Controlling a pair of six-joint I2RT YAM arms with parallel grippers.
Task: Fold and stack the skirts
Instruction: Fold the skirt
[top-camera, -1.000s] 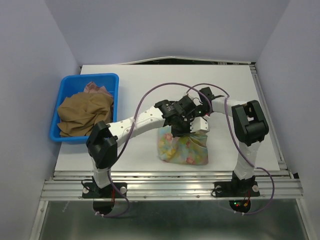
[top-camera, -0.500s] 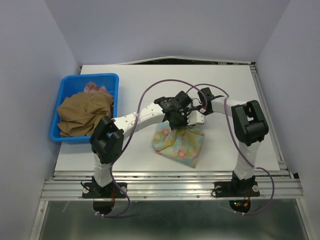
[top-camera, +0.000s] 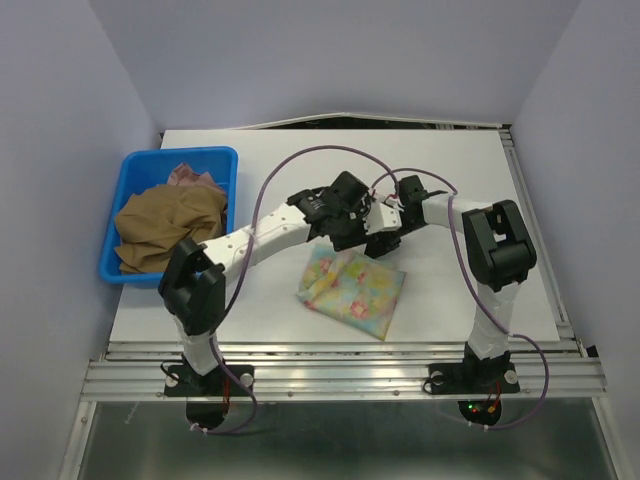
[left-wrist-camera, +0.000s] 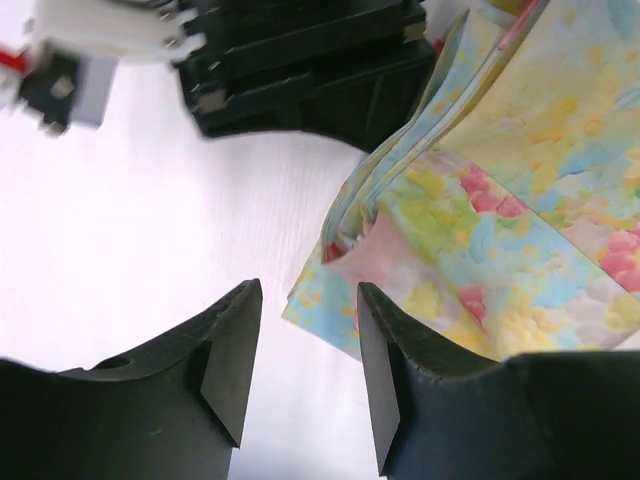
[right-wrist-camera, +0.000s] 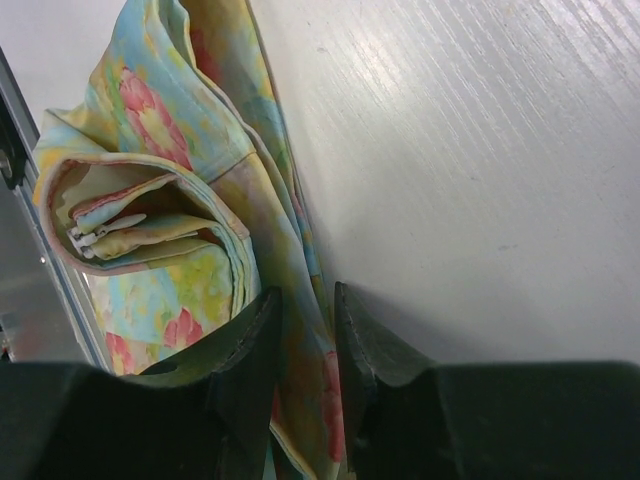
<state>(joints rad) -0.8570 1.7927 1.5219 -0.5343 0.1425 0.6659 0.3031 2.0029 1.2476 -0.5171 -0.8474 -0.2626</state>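
Folded floral skirt (top-camera: 352, 292) flat on white surface (top-camera: 480, 180), lower centre from above. Over its far edge, both pincers, gaps unreadable from above. From left wrist: left pincer (left-wrist-camera: 308, 300) wide, bare surface between. From right wrist: right pincer (right-wrist-camera: 305, 297) narrow, hem in the gap; gripped or not, cannot tell. Upper left, blue bin (top-camera: 180, 155) with brown skirt (top-camera: 165, 225) and pink skirt (top-camera: 195, 177).

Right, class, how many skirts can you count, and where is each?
3. The floral skirt lies folded on the table; the brown skirt sits in the blue bin; a pink skirt peeks out behind it. More may hide underneath.
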